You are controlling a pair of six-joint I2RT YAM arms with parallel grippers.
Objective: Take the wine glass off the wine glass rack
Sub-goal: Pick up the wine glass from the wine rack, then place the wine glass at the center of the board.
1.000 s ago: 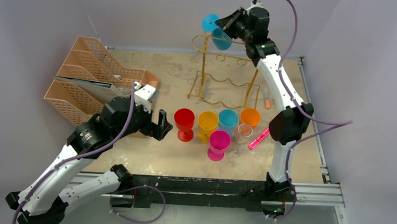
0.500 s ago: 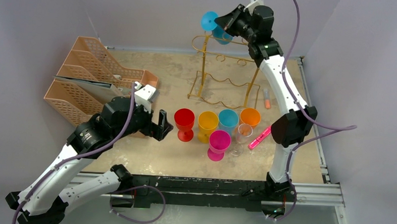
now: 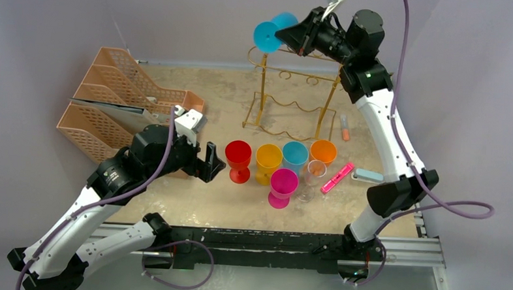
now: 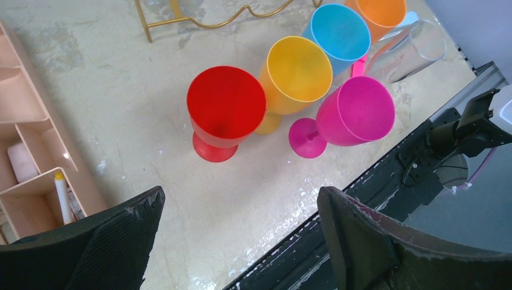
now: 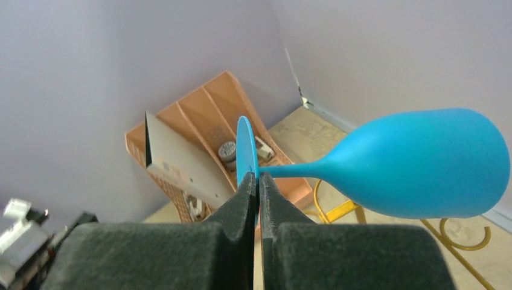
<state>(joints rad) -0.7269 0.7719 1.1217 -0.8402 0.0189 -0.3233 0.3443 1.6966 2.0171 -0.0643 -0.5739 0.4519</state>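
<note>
My right gripper [image 3: 291, 35] is shut on the flat foot of a blue wine glass [image 3: 267, 35] and holds it lying sideways, lifted above the top hooks of the gold wire wine glass rack [image 3: 288, 100]. In the right wrist view the pads [image 5: 241, 193] pinch the thin blue foot, and the glass's bowl [image 5: 422, 163] points to the right, over a curled gold hook [image 5: 462, 235]. My left gripper [image 3: 209, 161] is open and empty, high over the table left of a red glass [image 3: 237, 157], which the left wrist view [image 4: 226, 109] also shows.
Several glasses stand in front of the rack: yellow [image 3: 268, 160], blue [image 3: 295, 154], orange [image 3: 323, 151], magenta [image 3: 283, 185] and a clear one [image 3: 314, 174]. Peach mesh file trays [image 3: 112, 106] sit at the left. A pink marker [image 3: 337, 177] and a pale blue object [image 3: 368, 175] lie at the right.
My right gripper has lifted the blue glass higher and turned it, while the right arm swung out to the right. The left arm has not moved.
</note>
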